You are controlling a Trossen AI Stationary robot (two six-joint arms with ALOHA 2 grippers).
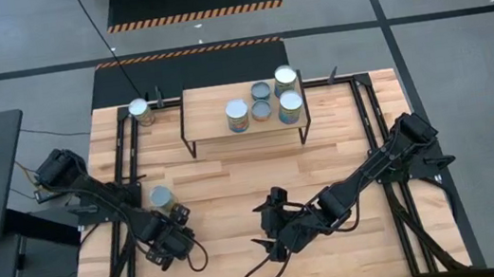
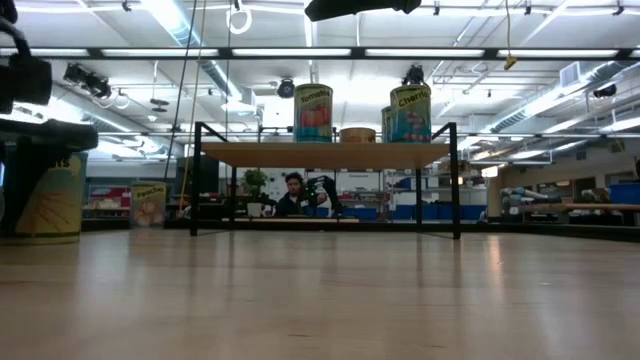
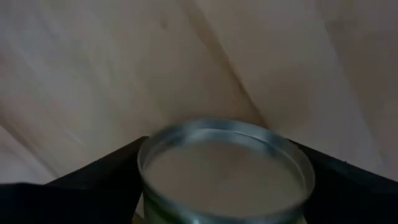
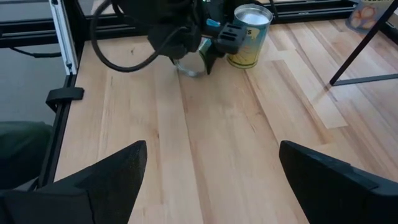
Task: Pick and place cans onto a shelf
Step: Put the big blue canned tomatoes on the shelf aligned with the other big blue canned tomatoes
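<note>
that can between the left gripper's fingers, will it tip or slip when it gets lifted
The can looks like rigid metal with a flat rimmed top, so it should not deform. It stands upright on the table, likely stable unless nudged high up. The left gripper has open fingers on either side; the smooth curved wall could slip if gripped off centre.

You have five cans on the shelf, two cans left of it, another between the left gripper's fingers.
</note>
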